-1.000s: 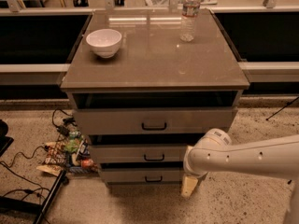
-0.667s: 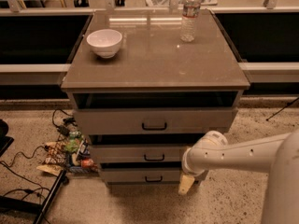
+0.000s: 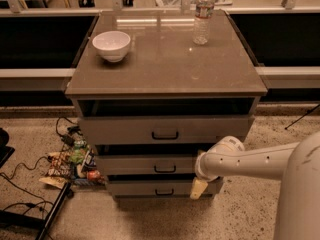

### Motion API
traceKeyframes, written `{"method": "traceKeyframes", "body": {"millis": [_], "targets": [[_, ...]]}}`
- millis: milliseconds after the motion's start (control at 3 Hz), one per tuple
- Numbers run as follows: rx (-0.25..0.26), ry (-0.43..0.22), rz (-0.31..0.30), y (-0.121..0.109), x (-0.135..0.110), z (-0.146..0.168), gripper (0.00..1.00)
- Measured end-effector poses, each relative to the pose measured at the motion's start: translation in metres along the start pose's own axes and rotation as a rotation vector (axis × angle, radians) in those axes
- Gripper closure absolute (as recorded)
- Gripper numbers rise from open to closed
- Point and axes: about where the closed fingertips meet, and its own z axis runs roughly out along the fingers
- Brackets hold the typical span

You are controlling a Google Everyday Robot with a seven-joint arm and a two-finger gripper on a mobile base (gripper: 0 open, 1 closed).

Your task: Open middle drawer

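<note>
Middle drawer: your target, the middle drawer (image 3: 135,164), is the second front down the cabinet (image 3: 165,69), between the top drawer (image 3: 125,129) and the lowest drawer (image 3: 135,188). Its black pull handle (image 3: 165,169) sits at the centre of the front, bare and unheld.

Drawer state: you see only a dark band above the front. It looks shut or barely out, and I judge the opening not yet begun.

Gripper: the gripper (image 3: 198,188) hangs from the white arm (image 3: 250,161) at about 4 o'clock from that handle, over the right end of the lowest drawer. It is spread wide open.

What changed: over the last second the gripper has crept a little toward 10 o'clock, up and inward from the cabinet's lower right corner. The wrist has barely moved. None of the three fronts has shifted.

Meaning for you: this is still the approach. The gripper is a level too low and off to the right, so nothing is pulling on the handle.

Next move: you would likely need to carry on toward 10 o'clock until the gripper meets the handle, then draw straight out.

Risk: catching the lowest drawer's front instead.

Cabinet top: a bowl (image 3: 111,45) at 10 o'clock and a bottle (image 3: 201,16) at 1 o'clock. A jerk could topple the bottle.
</note>
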Motion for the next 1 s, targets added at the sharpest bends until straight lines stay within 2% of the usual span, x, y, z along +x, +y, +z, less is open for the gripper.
{"method": "traceKeyframes", "body": {"millis": [333, 667, 1000], "targets": [[0.049, -0.001, -0.019, -0.0210, -0.0027, -0.0123, 0.00], [0.049, -0.001, -0.019, -0.0210, -0.0027, -0.0123, 0.00], [0.067, 0.033, -0.041, -0.0286, -0.0001, -0.0081, 0.00]]}}
